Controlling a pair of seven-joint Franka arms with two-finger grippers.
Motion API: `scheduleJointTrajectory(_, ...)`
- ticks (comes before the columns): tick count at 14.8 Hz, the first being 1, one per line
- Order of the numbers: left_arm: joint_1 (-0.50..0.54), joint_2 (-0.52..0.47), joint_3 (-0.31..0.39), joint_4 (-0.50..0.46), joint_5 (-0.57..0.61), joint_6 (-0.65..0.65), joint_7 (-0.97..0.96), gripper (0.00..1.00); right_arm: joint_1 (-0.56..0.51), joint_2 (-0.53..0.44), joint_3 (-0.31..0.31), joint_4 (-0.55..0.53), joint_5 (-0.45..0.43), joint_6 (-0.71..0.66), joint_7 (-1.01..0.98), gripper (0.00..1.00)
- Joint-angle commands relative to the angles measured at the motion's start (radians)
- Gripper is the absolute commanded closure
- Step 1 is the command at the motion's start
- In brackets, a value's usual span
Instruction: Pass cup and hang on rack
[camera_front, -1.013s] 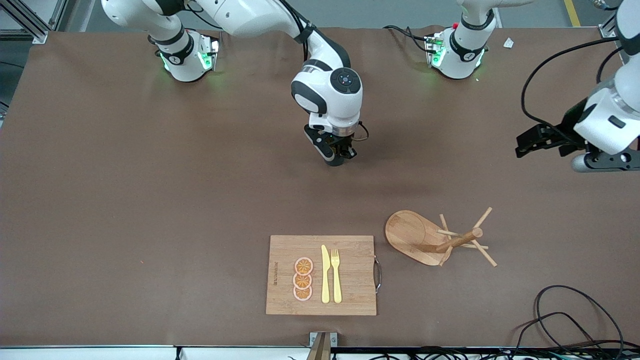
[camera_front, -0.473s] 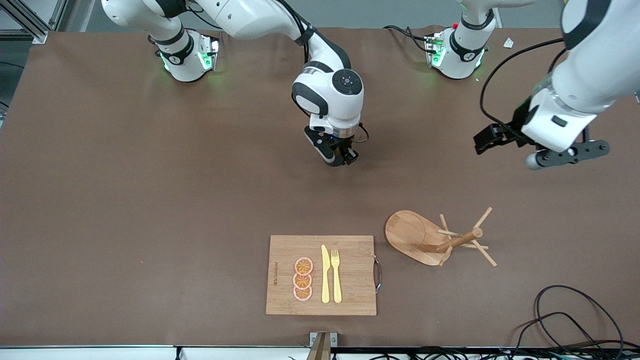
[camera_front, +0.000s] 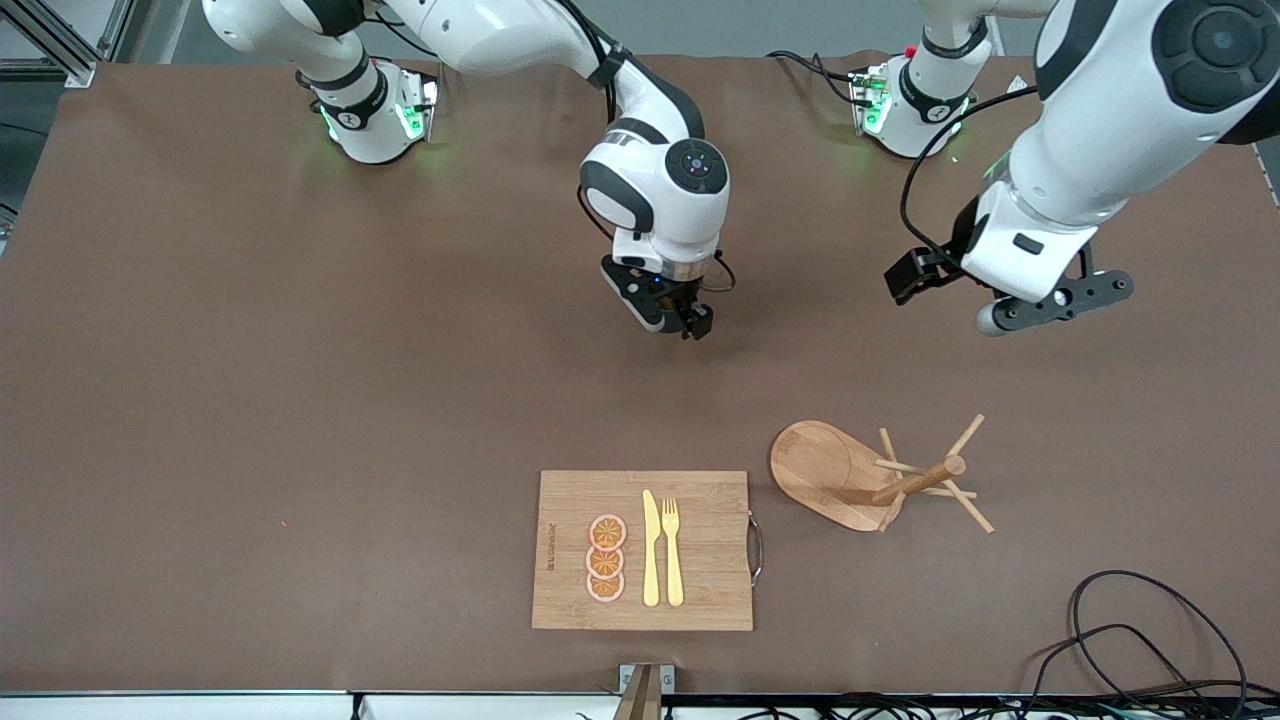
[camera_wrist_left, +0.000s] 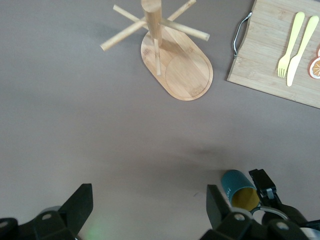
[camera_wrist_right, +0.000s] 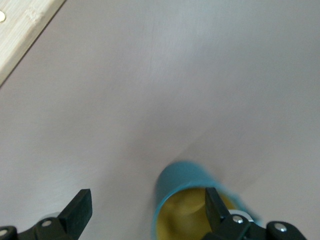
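The teal cup (camera_wrist_right: 187, 200) with its yellow inside shows in the right wrist view and in the left wrist view (camera_wrist_left: 239, 189). The right hand hides it in the front view. My right gripper (camera_wrist_right: 145, 207) is low over the table's middle (camera_front: 683, 318), with its jaws wide apart. One finger (camera_wrist_right: 216, 210) is at the cup's mouth and the other is well clear of it. My left gripper (camera_wrist_left: 150, 205) is open and empty. It hangs in the air (camera_front: 1055, 300) toward the left arm's end. The wooden rack (camera_front: 880, 480) stands upright, nearer the front camera, and also shows in the left wrist view (camera_wrist_left: 175, 65).
A bamboo cutting board (camera_front: 640, 550) with a yellow knife, a fork and orange slices lies beside the rack, near the front edge. It also shows in the left wrist view (camera_wrist_left: 280, 50). Black cables (camera_front: 1130, 640) lie at the front corner by the left arm's end.
The left arm has swung in from the table's end toward the middle and the right gripper. The right gripper has shifted slightly over the cup.
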Motion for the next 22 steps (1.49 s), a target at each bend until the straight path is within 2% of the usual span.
scheduleJointTrajectory(1, -0.038, -0.003, -0.001, -0.007, 0.02, 0.013, -0.054, 0.0, -0.085, -0.122, 0.016, -0.024, -0.006, -0.128, -0.209, 0.0)
scheduleJointTrajectory(5, -0.104, -0.002, -0.003, -0.025, 0.029, 0.058, -0.125, 0.0, -0.201, -0.257, 0.013, -0.023, 0.065, -0.263, -0.544, 0.0)
scheduleJointTrajectory(8, -0.219, 0.021, -0.004, -0.052, 0.132, 0.104, -0.232, 0.0, -0.273, -0.326, 0.008, -0.031, 0.062, -0.355, -0.76, 0.0)
scheduleJointTrajectory(13, -0.398, 0.096, -0.004, -0.059, 0.276, 0.157, -0.473, 0.0, -0.408, -0.404, 0.008, -0.07, 0.059, -0.413, -1.047, 0.0)
scheduleJointTrajectory(16, -0.475, 0.104, -0.004, -0.126, 0.33, 0.278, -0.603, 0.0, -0.514, -0.461, 0.007, -0.103, 0.059, -0.415, -1.251, 0.0)
scheduleJointTrajectory(20, -0.61, 0.162, -0.004, -0.16, 0.494, 0.319, -0.83, 0.0, -0.664, -0.521, 0.007, -0.103, 0.054, -0.435, -1.506, 0.0)
scheduleJointTrajectory(22, -0.687, 0.227, -0.004, -0.16, 0.625, 0.319, -0.972, 0.0, -0.738, -0.546, 0.007, -0.103, 0.054, -0.44, -1.615, 0.0)
